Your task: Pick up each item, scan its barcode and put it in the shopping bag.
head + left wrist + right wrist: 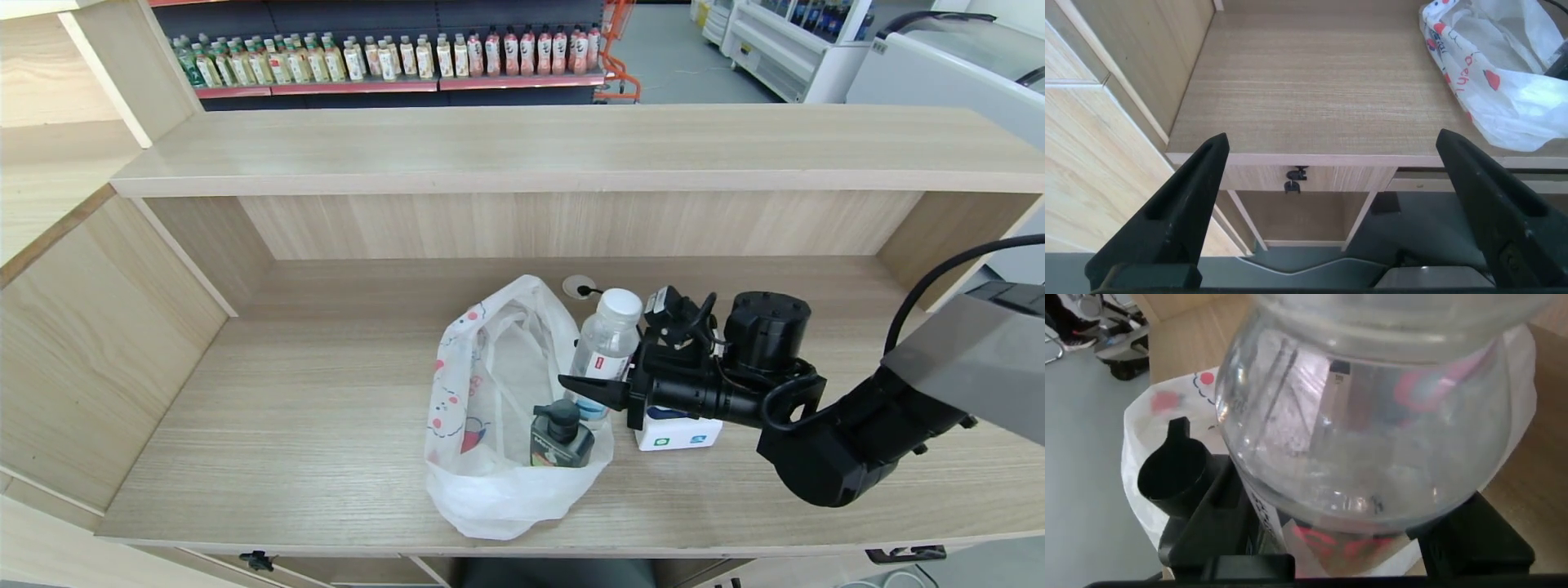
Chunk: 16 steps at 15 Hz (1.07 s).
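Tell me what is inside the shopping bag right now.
A dark pump bottle stands upright inside the shopping bag, at its right side. The bag's folded white plastic covers parts of its bottom, so anything lying there cannot be seen.

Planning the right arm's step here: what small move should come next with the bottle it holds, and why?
Probably ease the right gripper slightly toward the robot's left, over the shopping bag. It is shut on the clear water bottle, just beside the bag's open mouth; a dark pump bottle already stands inside.
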Available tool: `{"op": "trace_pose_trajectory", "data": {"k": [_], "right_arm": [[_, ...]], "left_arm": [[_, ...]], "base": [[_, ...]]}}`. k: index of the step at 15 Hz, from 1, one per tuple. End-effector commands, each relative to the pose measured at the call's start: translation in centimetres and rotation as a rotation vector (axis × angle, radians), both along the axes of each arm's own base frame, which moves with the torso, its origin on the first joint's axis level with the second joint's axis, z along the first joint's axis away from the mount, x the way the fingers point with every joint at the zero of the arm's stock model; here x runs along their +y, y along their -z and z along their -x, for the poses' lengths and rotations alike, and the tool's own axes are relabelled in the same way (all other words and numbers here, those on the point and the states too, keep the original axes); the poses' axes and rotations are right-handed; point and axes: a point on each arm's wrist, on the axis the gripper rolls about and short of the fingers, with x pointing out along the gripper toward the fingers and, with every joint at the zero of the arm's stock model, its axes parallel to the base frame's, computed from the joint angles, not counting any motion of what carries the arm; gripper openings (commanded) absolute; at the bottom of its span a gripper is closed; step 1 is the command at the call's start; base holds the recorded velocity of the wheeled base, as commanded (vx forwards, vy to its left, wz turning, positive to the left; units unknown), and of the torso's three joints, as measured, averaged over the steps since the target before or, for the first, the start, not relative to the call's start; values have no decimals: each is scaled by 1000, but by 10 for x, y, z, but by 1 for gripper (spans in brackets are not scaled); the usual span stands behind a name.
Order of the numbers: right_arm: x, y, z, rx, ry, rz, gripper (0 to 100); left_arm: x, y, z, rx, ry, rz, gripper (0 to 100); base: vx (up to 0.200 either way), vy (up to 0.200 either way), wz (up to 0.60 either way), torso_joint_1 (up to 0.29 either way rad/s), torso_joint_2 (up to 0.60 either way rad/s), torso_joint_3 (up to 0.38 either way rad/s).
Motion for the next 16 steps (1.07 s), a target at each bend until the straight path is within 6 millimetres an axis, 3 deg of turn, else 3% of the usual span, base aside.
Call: {"op": "trace_pose_trajectory", "data": {"k": [1,5,11,16], "right_arm": [[0,1,-3,-17,-49,-6,0],[1,0,-12,-85,-171,-34,0],[-5,19,-36,-86,-198,-31,0],[-5,24,-40,-83,-229,-29,0]], "left_arm": [[0,0,0,0,0,1,100],[0,0,0,0,0,1,100],[0,0,0,0,0,1,100],[0,0,0,0,0,1,100]], "base": [[0,0,0,0,0,0],[0,0,0,0,0,0],[0,0,0,0,0,0],[0,0,0,0,0,0]]}}
